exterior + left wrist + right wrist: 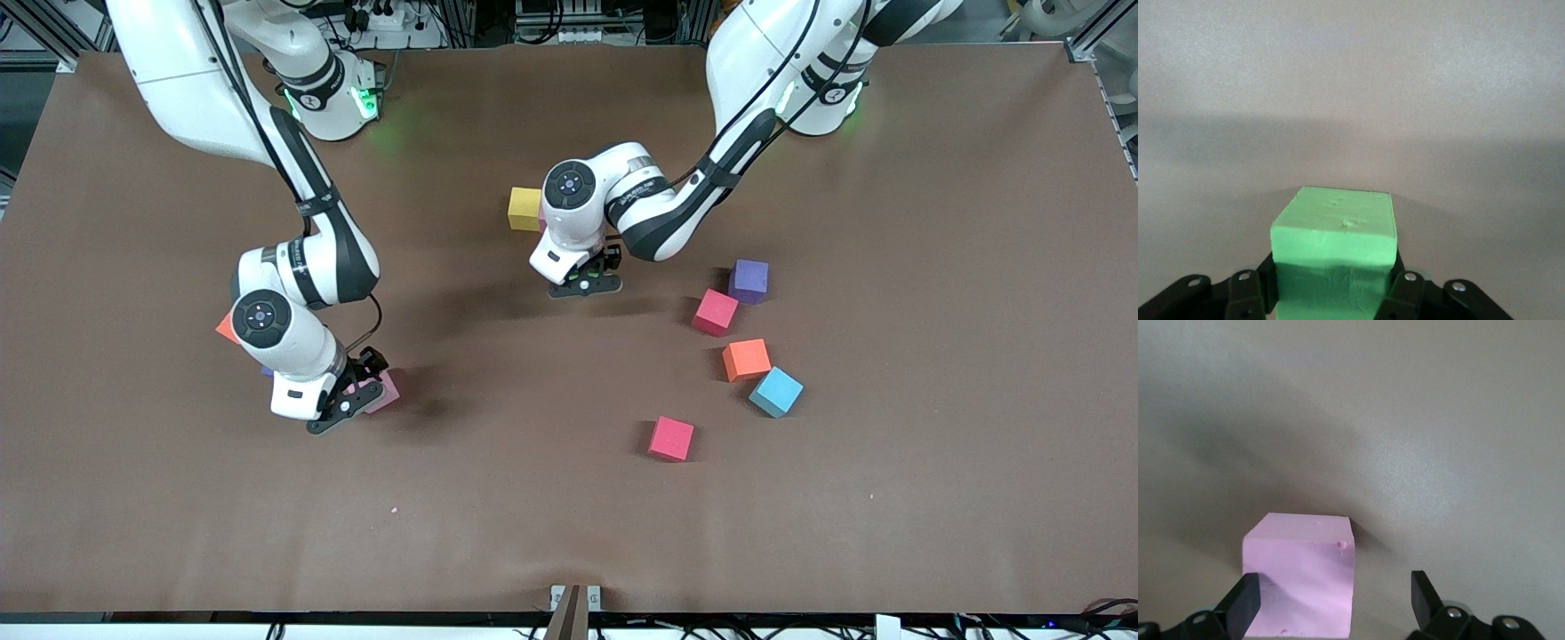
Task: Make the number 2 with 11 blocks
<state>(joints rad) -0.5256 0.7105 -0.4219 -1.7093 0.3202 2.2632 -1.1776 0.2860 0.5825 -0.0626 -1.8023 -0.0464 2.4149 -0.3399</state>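
Hidden and cut-off bits from my station

My right arm covers most of a small orange foam cube (226, 328) at its nine o'clock; the green foam cube (1333, 257) and pink foam cube (1300, 577) run off my wrist views' six o'clock edges.

Worktop (569, 516): plain matte brown, no pattern. Loose cubes: yellow cube (524, 208); purple cube (749, 281); two red cubes (716, 312) (671, 439); orange cube (746, 359); light-blue cube (775, 392). Green cube (1334, 257), bright, uniform, between the black fingers of the left hand (1335, 300). Pale pink cube (1300, 583) between the black fingers of the right hand (1331, 603). Arms: white shells, black joints.
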